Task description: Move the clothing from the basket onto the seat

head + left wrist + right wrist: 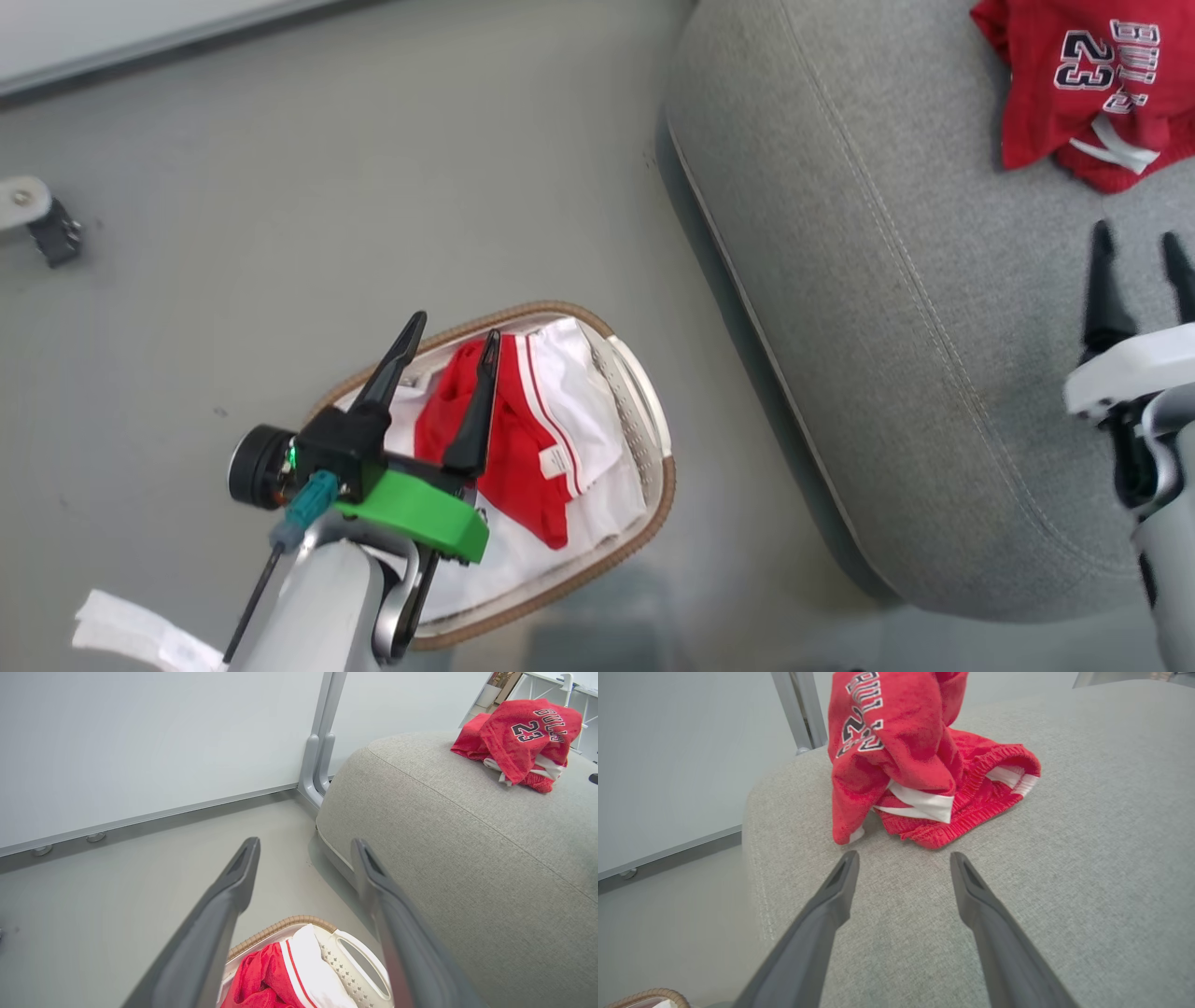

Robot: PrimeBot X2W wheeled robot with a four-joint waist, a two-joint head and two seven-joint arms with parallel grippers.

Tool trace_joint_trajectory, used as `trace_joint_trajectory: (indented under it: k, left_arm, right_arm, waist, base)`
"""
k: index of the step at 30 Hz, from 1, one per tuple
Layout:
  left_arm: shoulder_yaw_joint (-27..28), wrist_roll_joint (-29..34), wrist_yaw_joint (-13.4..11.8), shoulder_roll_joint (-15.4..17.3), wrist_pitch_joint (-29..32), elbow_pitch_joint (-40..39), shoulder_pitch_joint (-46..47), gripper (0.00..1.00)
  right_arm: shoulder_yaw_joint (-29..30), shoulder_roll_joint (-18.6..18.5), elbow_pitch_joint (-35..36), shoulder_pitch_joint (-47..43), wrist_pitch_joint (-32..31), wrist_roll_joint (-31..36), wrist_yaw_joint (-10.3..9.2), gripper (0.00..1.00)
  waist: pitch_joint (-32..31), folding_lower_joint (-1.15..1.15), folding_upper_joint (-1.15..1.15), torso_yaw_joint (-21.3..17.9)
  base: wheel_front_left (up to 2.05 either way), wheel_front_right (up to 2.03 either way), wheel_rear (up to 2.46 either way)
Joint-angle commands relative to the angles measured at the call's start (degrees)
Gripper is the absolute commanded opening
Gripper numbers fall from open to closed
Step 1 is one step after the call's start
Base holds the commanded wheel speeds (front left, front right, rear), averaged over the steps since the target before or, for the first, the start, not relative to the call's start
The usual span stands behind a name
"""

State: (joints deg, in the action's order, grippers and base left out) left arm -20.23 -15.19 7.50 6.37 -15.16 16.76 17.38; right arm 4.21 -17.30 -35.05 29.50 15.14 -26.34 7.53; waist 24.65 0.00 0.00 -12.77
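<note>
A red garment with white stripes (509,439) (266,977) lies in the white basket with a brown woven rim (653,509) (280,926) on the floor. My left gripper (453,331) (306,847) hovers above it, open and holding nothing. A second red garment marked "23" (1083,84) (518,742) (906,765) lies crumpled on the grey seat (887,308) (467,858) (1087,858). My right gripper (1139,243) (903,858) stands open over the seat, just short of that garment, apart from it.
A white liner sheet (579,411) lies under the garment in the basket. The grey floor (327,215) spreads left of the seat. A caster (42,224) sits at the far left. A white wall panel (140,742) with a post (320,760) stands behind.
</note>
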Motion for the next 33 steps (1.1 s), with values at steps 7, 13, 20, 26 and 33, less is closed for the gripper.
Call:
trace_joint_trajectory:
  k: [7,13,20,26,33]
  left_arm:
    - [7.7,2.1,0.0,-2.1,0.0,-1.0,-6.2,1.0]
    - [14.1,3.7,0.0,-3.1,0.0,-0.1,-9.3,1.0]
    - [20.1,5.0,-1.4,-3.5,0.0,0.2,-11.7,1.0]
    - [22.0,3.1,-2.5,-3.4,0.0,-0.8,-14.3,1.0]
    - [22.5,1.5,-2.7,-3.5,0.0,-1.1,-17.6,1.0]
  right_arm:
    - [-4.1,3.7,8.2,-5.3,0.0,2.7,-0.08,1.0]
    - [-8.3,7.1,10.3,-7.8,0.0,3.7,-0.08,1.0]
    - [-9.8,9.8,10.7,-10.8,0.0,5.5,-0.08,1.0]
    - [-9.5,10.7,11.2,-13.5,0.0,6.5,-0.08,1.0]
    - [-9.0,11.9,11.5,-16.9,0.0,7.6,-0.08,1.0]
  waist:
    - [-9.1,0.0,0.0,6.6]
    - [-12.2,0.0,0.0,9.8]
    - [-14.8,0.0,0.0,12.1]
    - [-16.9,0.0,0.0,12.8]
    - [-19.6,0.0,0.0,12.8]
  base:
    - [0.0,0.0,0.0]
    - [0.0,0.0,0.0]
    - [0.0,0.0,0.0]
    - [0.0,0.0,0.0]
    - [0.0,0.0,0.0]
